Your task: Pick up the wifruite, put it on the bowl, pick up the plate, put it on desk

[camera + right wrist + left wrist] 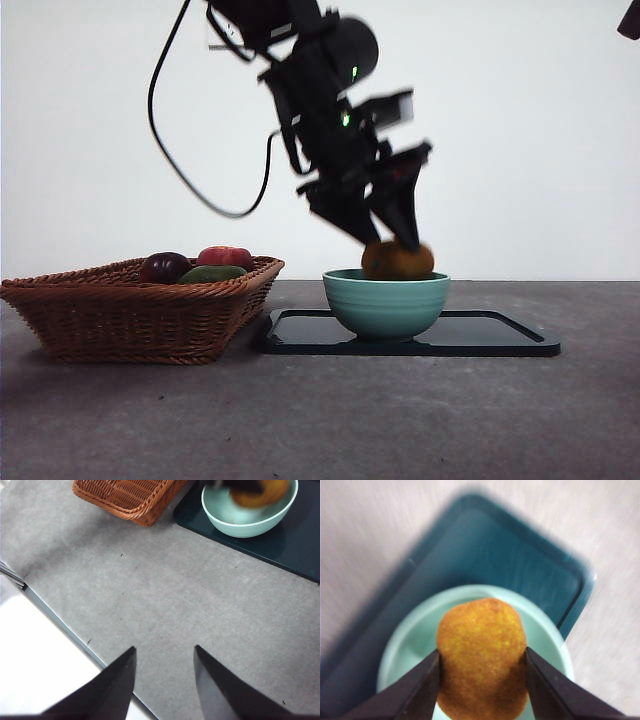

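Note:
The orange-brown wifruite (397, 261) hangs just above the rim of the mint-teal bowl (386, 303), with my left gripper (385, 238) shut on it. In the left wrist view the wifruite (482, 656) fills the space between both jaws of the left gripper (482, 680), over the bowl (410, 640). The bowl stands on the dark teal plate (490, 335), a flat rectangular tray (485, 550) on the grey desk (320, 420). My right gripper (165, 665) is open, high above bare desk (165, 590), away from the bowl (250, 517) and the wifruite (260, 495).
A wicker basket (140, 310) stands left of the plate, holding a dark purple fruit (164, 267), a green fruit (212, 273) and a red one (227, 256). The desk's edge (65, 625) runs close to the right gripper.

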`<control>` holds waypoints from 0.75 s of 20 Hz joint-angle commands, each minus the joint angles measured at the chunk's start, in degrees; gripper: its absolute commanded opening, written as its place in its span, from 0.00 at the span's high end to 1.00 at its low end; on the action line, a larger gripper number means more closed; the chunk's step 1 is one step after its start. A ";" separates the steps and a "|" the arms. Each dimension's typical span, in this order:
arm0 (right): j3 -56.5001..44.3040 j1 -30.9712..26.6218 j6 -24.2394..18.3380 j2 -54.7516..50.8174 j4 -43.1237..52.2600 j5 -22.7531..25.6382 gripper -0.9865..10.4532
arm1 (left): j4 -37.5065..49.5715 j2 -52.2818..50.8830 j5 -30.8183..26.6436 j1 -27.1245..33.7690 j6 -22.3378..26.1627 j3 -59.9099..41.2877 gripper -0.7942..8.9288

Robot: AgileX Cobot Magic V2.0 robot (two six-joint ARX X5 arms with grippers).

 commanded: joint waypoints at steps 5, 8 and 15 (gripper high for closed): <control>0.28 0.28 -0.35 0.17 0.35 1.81 0.75 | -7.98 -1.33 0.79 -0.13 -3.69 13.97 0.74; 0.28 0.28 -0.46 0.17 0.37 1.79 0.75 | -9.16 -7.34 0.79 1.01 -5.38 14.05 0.76; 0.28 0.28 -0.81 0.17 0.37 1.77 0.75 | -19.65 -23.28 0.79 5.11 -5.81 14.03 0.76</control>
